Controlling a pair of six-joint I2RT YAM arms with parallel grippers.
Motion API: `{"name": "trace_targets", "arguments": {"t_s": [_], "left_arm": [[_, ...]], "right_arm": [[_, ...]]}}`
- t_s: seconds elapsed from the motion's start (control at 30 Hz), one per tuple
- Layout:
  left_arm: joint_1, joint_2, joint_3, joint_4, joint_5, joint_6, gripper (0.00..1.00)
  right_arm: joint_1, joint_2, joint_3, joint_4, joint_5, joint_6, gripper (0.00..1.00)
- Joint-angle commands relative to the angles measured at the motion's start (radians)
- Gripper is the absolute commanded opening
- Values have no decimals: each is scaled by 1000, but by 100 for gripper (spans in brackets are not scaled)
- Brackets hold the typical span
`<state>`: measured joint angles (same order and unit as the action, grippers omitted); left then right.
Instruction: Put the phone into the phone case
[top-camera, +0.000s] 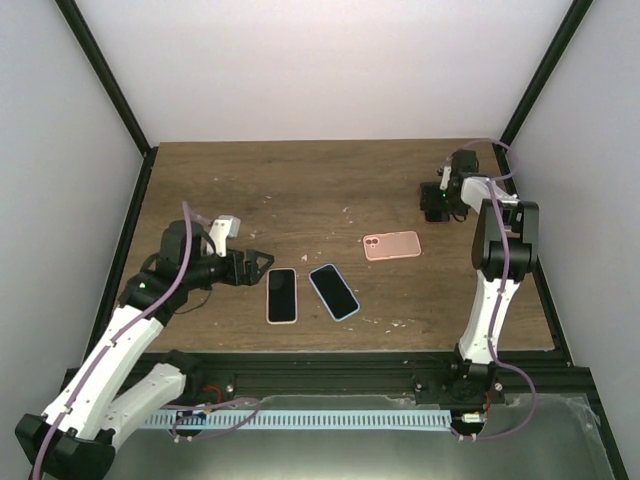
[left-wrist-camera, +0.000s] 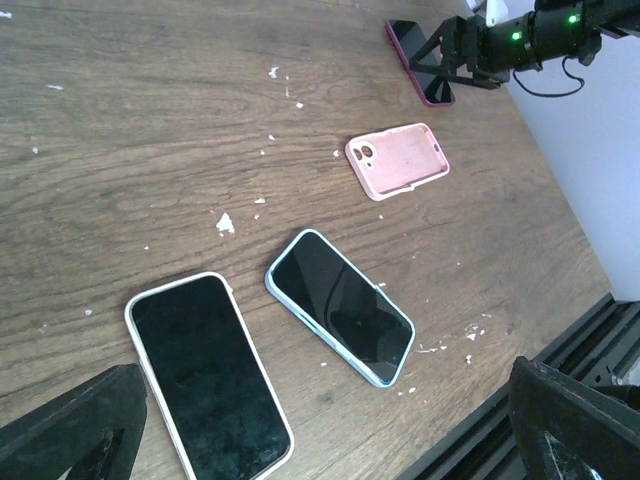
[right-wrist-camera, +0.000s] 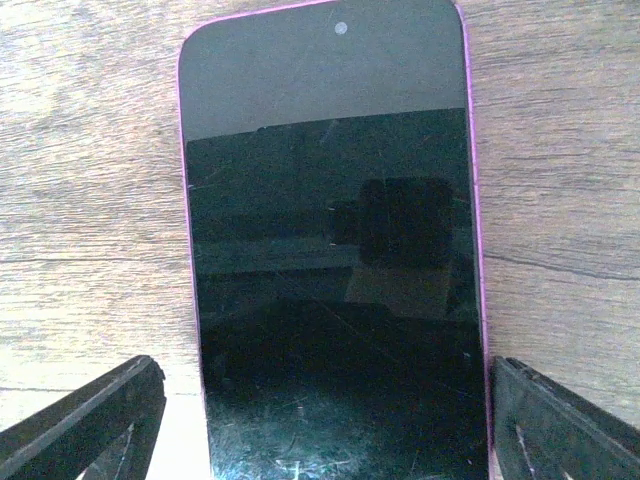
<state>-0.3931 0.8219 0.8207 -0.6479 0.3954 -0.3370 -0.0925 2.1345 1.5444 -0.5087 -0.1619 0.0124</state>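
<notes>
Right wrist view: right gripper (right-wrist-camera: 322, 385) spread astride pink-edged phone (right-wrist-camera: 330, 250), not gripping; thin edges could slip when pinched. Left gripper (top-camera: 258, 266) gaping.

Open tabletop (top-camera: 300, 190) around pink case (top-camera: 391, 245); blue-cased phone (top-camera: 333, 291) near.

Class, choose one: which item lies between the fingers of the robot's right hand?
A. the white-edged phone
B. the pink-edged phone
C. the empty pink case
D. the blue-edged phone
B: the right wrist view shows the pink-edged phone lying screen-up, straddled by the open right hand.
</notes>
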Motion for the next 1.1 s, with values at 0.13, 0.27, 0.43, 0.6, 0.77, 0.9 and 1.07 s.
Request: {"name": "trace_targets", "arguments": {"t_s": [0.13, 0.27, 0.43, 0.6, 0.77, 0.9, 1.07], "left_arm": [[3, -17, 17, -24, -62, -7, 100], [3, -28, 6, -13, -55, -9, 100], [3, -14, -6, 2, -68, -40, 88], [-1, 61, -8, 75, -38, -158, 74], [-51, 196, 35, 128, -84, -227, 66], [-69, 266, 50, 168, -75, -246, 63], [-80, 336, 29, 232, -26, -258, 62]], "right_arm": [[57, 26, 24, -9, 164, 33, 91], [57, 52, 48, -20, 159, 30, 91], [57, 47, 34, -22, 153, 40, 85], [60, 12, -14, -12, 137, 79, 77], [88, -41, -121, 0, 120, 115, 71], [124, -106, -234, 7, 105, 154, 70], [191, -165, -327, 10, 107, 194, 69]]}}
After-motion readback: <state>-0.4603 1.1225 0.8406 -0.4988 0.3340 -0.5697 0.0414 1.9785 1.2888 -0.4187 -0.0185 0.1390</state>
